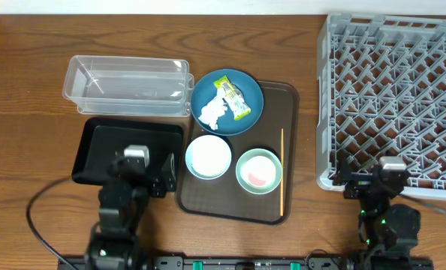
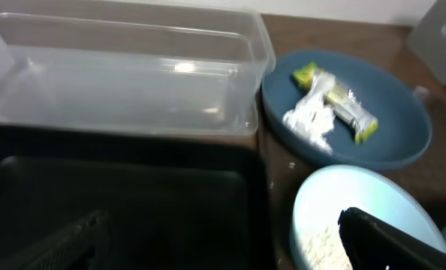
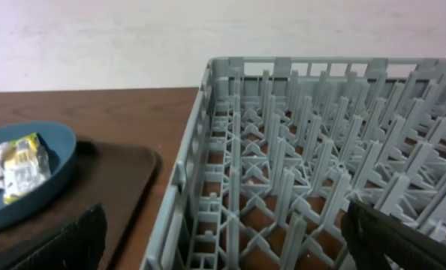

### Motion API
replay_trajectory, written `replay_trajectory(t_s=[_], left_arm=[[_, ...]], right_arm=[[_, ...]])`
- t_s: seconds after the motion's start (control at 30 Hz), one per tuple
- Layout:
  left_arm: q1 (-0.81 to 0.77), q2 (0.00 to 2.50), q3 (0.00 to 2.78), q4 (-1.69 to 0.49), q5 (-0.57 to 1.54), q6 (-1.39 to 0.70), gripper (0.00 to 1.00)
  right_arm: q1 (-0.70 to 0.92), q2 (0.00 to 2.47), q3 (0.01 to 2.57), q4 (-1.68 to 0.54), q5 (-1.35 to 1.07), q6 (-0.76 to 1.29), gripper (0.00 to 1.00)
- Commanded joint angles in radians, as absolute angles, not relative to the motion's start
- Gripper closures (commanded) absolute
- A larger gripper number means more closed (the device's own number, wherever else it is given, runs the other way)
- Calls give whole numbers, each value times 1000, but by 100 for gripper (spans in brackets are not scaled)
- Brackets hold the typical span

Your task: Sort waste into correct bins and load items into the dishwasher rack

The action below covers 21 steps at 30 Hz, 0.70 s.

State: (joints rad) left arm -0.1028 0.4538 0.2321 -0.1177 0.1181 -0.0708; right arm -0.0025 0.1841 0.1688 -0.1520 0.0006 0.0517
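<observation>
Left fingers [image 2: 392, 238] and right fingers [image 3: 407, 240] both spread wide, holding nothing.
The snack wrapper [image 1: 233, 97] and tissue [image 1: 214, 114] lie in the dark blue dish [image 1: 204, 91] at the brown tray's [image 1: 284, 101] 12 o'clock. Both are likely light and soft, the wrapper slippery: pinch its crimped end, the tissue's bunched middle.

Table [image 1: 28, 90]: tub [image 1: 127, 63], blk tray [image 1: 103, 139], brn tray [image 1: 230, 196], rack [image 1: 392, 90]

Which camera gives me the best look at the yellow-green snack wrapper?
Left wrist view. The snack wrapper lies whole and largest there, on the dark blue dish beside the white tissue. Overhead shows it whole too, but small. Right wrist catches it at the frame's left edge, smaller and at a low angle.
</observation>
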Motion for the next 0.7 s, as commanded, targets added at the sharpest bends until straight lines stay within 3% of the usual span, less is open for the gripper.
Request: replay_trajectory(t_s=[0.0,0.17,0.37,0.47,0.67], left_arm=[[-103,574,392,-177,124,-88,2],[-103,776,649,-422,126,-88,2],[-103,988,929,-767,195,-87,2],[-103,1041,962,-809,192,-88,2],[-103,1064,962,-822,202,-89,2]], right_arm=[[7,305,273,-154,10,81,1],[7,560,464,-233,-35,81,1],[7,891,795,-560,-78,71,1],[7,1016,912,-675,-49,39,1],[7,1114,955,-699,-88,56,1]])
